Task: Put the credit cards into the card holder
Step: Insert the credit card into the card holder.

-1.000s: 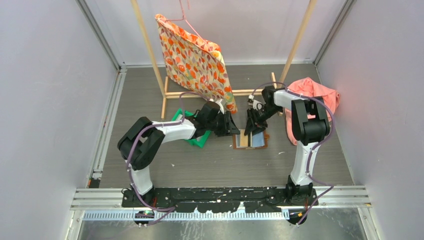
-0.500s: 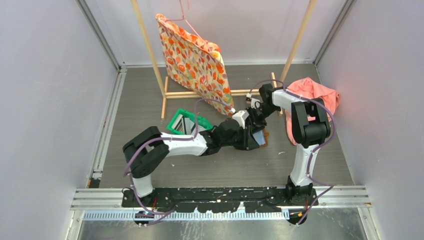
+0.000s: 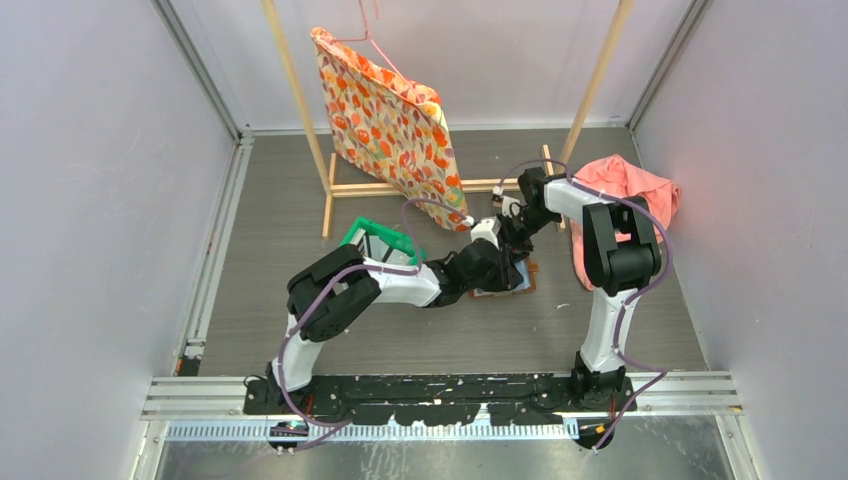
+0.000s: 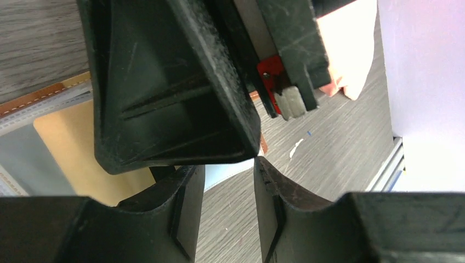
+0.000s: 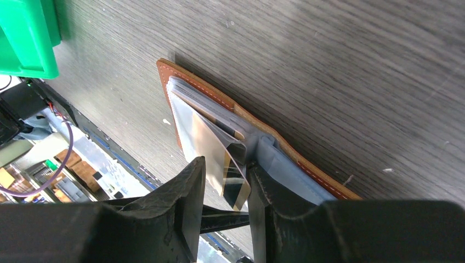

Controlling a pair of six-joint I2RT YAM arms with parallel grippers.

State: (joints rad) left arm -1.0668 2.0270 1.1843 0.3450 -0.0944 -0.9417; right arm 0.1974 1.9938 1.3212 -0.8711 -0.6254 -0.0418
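Note:
The brown card holder [image 3: 510, 291] lies open on the floor, mostly hidden under both grippers. In the right wrist view its leather edge [image 5: 189, 78] shows, with clear sleeves fanned up. A light blue card [image 5: 290, 175] lies in it. My right gripper [image 5: 226, 165] is open, with a sleeve leaf between its fingers. It is at the holder's far edge [image 3: 512, 240]. In the left wrist view a gold-yellow card [image 4: 66, 142] sits in a pocket. My left gripper [image 4: 227, 164] is open and empty, low over the holder [image 3: 497, 262] and right against the right gripper.
A green bin [image 3: 380, 240] stands to the left of the holder, also in the right wrist view [image 5: 27, 38]. A wooden rack [image 3: 330, 190] with a hanging orange-patterned cloth [image 3: 390, 120] stands behind. A pink cloth [image 3: 625, 190] lies at the right.
My left arm has swung right from the green bin until its gripper is over the card holder. My right gripper has stayed at the holder.

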